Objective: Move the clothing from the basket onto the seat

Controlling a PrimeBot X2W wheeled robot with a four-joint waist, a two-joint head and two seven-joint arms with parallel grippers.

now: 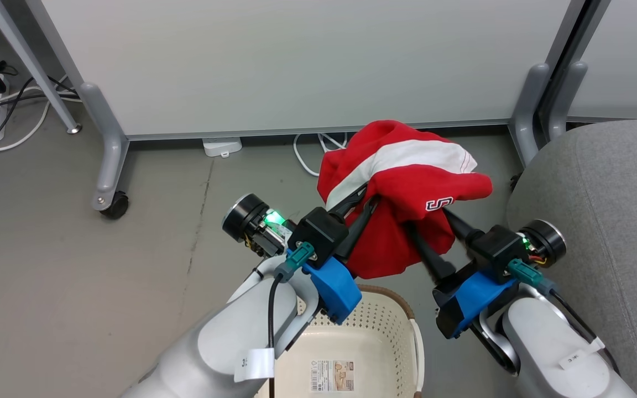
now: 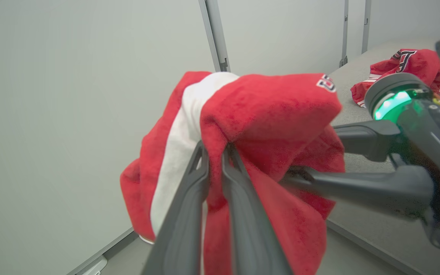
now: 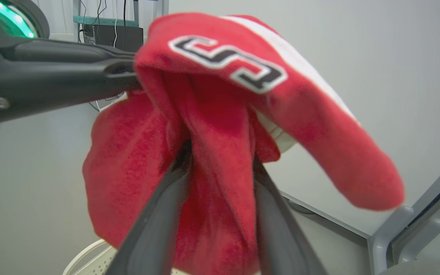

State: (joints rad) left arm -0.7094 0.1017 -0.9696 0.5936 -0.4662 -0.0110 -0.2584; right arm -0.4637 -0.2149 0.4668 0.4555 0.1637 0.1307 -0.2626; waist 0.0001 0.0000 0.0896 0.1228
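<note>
**Presently: mid-carry, one hold firm, one unsure**

Above and just beyond the cream-white perforated plastic basket [image 1: 374,326], a soft, bright red garment [image 1: 407,177] with a white stripe and an S mark is held up. On the basket's left side, the left gripper [image 1: 364,202] is nearly closed, a thin fold being pinched between its long dark fingers. On the right side, the right gripper [image 1: 433,232] has its jaws partway apart with a thick bunch of cloth between them; whether it is clamped cannot be told. Right of the basket, a second red garment [image 2: 403,67] is already laid on the large grey upholstered seat [image 1: 600,221]. For a good carry, both holds should be made firm, and the bundle swung rightward high enough that its hanging hem is kept off the basket rim and seat edge. Both sets of fingertips are buried in cloth, the basket floor is partly masked by the left forearm [image 1: 230,348], and the seat is cut off at the right of the head view.
</note>
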